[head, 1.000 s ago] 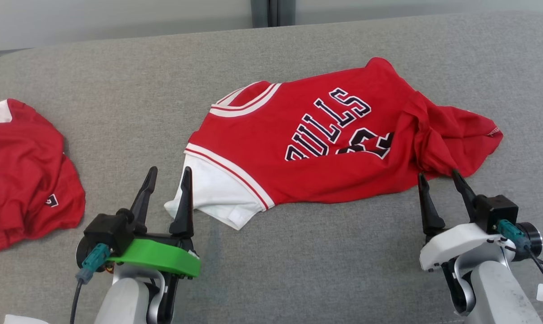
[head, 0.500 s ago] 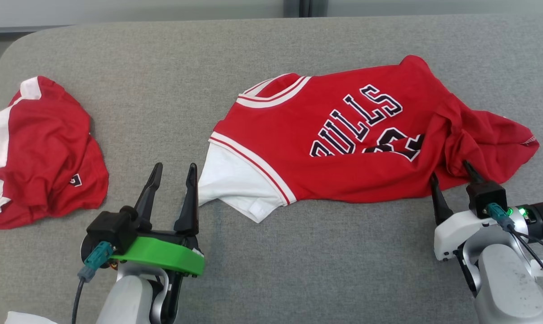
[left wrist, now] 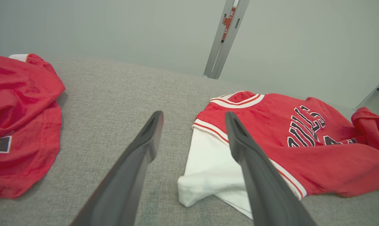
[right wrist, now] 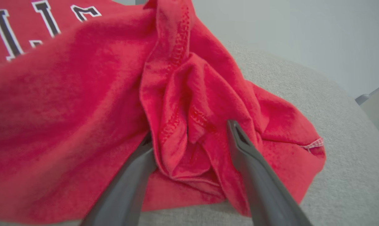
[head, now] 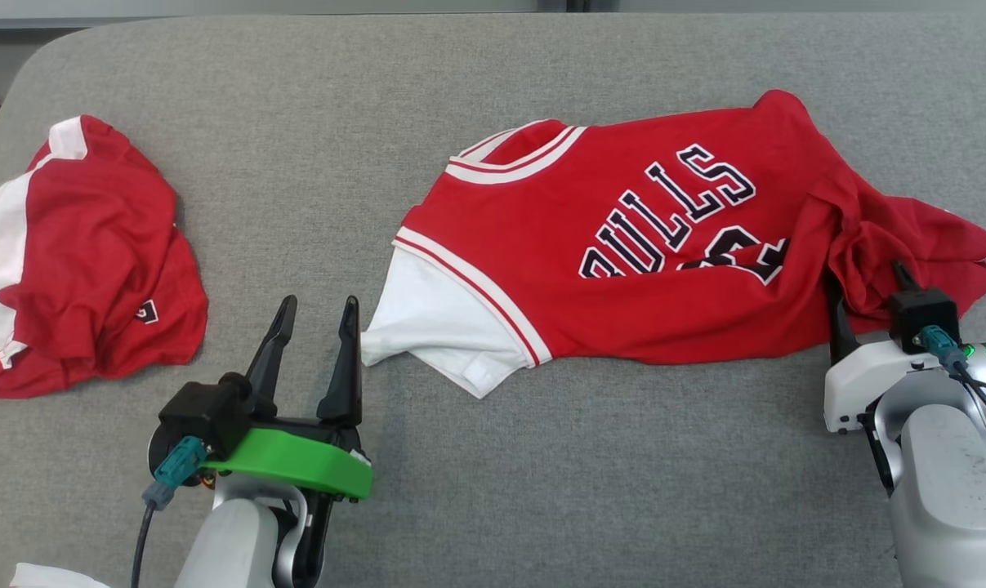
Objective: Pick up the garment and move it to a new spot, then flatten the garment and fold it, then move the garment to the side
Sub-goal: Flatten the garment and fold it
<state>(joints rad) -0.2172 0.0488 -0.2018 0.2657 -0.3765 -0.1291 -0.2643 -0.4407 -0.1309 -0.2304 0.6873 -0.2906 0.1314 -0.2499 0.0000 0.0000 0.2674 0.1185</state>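
Your Bulls garment (head: 623, 269) lay across the grey bench (head: 296, 122), with its right end bunched.

Right end effector (head: 864, 278): jaws wide, straddling that bunched fold, nothing clamped.

Left end effector (head: 319, 300): jaws wide and empty, just beside the garment's white sleeve (head: 435, 327).

Risks, as I judged them:
- Closing on the bunch would likely catch several layers, so the crumple would survive the lift.
- The left fingers stood off the sleeve and could close on nothing.
- A second red shirt (head: 84, 261) lay well to the garment's left, and carrying the garment that way could tangle the two.
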